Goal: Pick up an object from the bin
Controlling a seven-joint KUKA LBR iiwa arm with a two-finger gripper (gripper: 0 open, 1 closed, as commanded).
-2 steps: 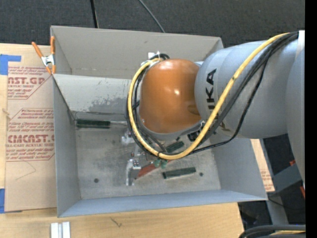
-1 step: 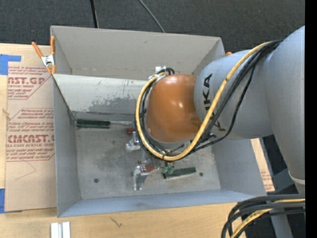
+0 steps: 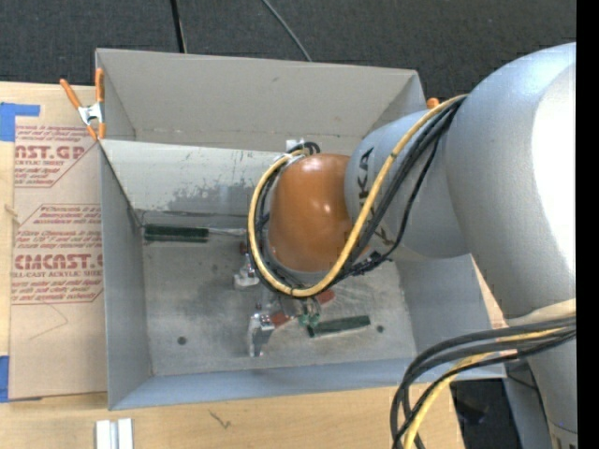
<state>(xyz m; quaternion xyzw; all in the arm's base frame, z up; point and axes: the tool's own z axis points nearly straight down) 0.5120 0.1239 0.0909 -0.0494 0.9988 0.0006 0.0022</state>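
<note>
A dark floor (image 3: 374,17) lies at the far side, crossed by black cables (image 3: 173,12), with a pale wooden tabletop (image 3: 281,419) nearest me.

A dark green bar (image 3: 176,235) lies flat at the left of the bin (image 3: 122,279) floor, along the foot of the back wall. A small dark speck (image 3: 182,341) sits near the front left corner, well apart from the bar.

Gripper (image 3: 253,302) hangs spread low in the bin (image 3: 187,321), beside a dark green strip (image 3: 342,324)
</note>
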